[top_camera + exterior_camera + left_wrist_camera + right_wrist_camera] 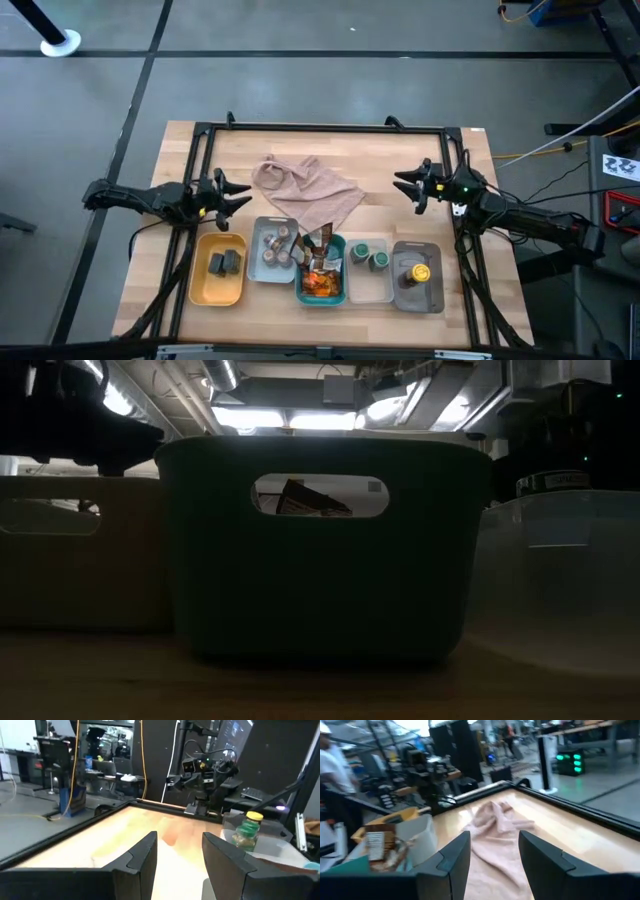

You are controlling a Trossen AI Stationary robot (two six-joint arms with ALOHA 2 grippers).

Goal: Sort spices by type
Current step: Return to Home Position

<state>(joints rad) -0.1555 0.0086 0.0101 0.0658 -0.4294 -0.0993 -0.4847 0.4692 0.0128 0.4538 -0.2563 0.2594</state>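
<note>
Left gripper [243,194]: hovers over the left edge of the table [250,145], behind the yellow tray. Its fingers [144,854] are partly open with nothing between them.
Yellow tray [200,285]: first in the row of trays along the near edge.
Black blocks [225,263]: two, side by side inside the yellow tray.
Grey tray [257,268]: just right of the yellow tray.
Tan-lidded jars [274,247]: several, packed together in this grey tray.
Cloth [312,192]: lies crumpled in the middle of the table, between the two grippers and behind the trays. Its near edge reaches the grey and teal trays.
Teal tray [344,272]: centre of the row. In the low view its dark front wall fills the middle.
Orange-brown packets [322,280]: piled in the teal tray, some standing up. One shows through the handle slot in the low view.
Clear tray [368,290]: just right of the teal tray.
Green-lidded jars [370,256]: two, close together at the far end of the clear tray.
Second grey tray [436,298]: last on the right.
Yellow-lidded jar [420,271]: upright in the second grey tray.
Right gripper [401,187]: held over the right part of the table, beside the cloth and behind the last trays. Its fingers [454,854] are partly open and hold nothing.
</note>
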